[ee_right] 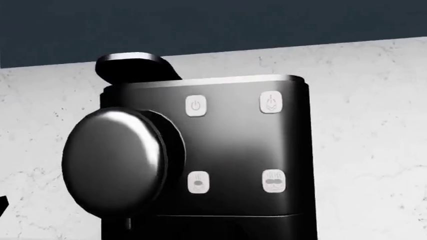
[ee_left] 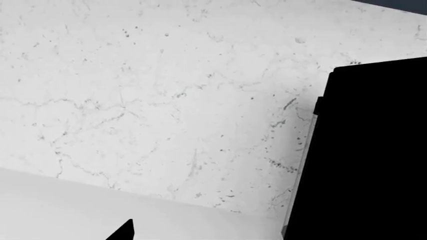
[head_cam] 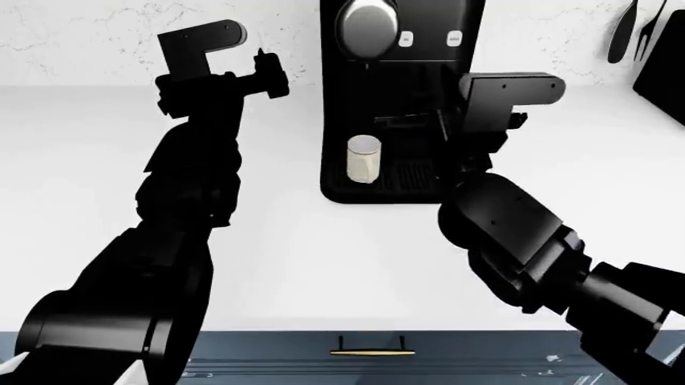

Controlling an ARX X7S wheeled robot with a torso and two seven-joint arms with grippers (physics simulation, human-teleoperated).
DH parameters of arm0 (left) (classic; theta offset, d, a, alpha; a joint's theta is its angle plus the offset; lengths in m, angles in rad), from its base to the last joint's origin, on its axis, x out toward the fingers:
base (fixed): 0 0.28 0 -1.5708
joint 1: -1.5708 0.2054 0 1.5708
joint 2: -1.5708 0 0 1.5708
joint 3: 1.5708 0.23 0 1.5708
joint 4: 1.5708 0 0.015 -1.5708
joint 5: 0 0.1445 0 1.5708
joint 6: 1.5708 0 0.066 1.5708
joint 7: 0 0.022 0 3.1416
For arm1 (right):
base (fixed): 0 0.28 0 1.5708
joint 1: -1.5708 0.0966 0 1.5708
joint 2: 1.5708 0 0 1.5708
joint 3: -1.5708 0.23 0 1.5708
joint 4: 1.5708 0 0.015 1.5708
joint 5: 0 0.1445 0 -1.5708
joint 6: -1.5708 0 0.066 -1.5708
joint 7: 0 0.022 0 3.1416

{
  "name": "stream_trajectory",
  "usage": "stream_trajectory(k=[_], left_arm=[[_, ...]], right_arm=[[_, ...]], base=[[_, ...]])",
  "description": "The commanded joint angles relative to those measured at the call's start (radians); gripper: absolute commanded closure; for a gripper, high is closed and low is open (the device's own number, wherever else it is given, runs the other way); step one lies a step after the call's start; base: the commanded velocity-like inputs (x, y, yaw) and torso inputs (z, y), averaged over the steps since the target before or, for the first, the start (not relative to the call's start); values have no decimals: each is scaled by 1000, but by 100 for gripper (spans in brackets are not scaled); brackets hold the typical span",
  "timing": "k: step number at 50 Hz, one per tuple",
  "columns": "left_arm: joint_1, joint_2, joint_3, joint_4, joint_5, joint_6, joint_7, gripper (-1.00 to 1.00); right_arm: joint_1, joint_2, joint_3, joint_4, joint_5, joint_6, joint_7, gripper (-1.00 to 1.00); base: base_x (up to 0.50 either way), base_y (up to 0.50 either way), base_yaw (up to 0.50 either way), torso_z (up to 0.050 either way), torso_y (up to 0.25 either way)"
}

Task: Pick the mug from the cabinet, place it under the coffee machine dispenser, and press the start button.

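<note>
My mug (head_cam: pixel 365 158) already stands on the drip tray under the coffee machine dispenser (head_cam: pixel 365 26); only the start button remains. Right hand (head_cam: pixel 479 131) hovers nearby, grip state unclear, apparently empty.

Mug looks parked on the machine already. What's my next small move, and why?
Probably ease the right end effector forward and up toward the button panel. The mug already stands on the drip tray under the silver dispenser, and the right wrist view faces four buttons squarely. Which one starts brewing isn't certain; the power-symbol button seems likeliest.
</note>
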Motion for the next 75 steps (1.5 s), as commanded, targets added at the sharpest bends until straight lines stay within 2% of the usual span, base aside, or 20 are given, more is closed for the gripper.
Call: stream_trajectory(k=[1,26,49,75], left_arm=[[0,0,-1,0,1,1,-1,-100],[0,0,3,0,-2,-2,0,-100],[0,0,-3,0,3,0,0,-100],[0,0,-3,0,1,-2,5,-100]], right_arm=[[24,67,10,-83,14,18,9,100],[84,-10,52,96,202,176,-221,100],[143,-61,46,184,224,269,-276,100],[180,-185,53,439,251,336,-420,100]], base=[[0,0,0,0,0],[0,0,0,0,0],[0,0,0,0,0],[0,0,0,0,0]])
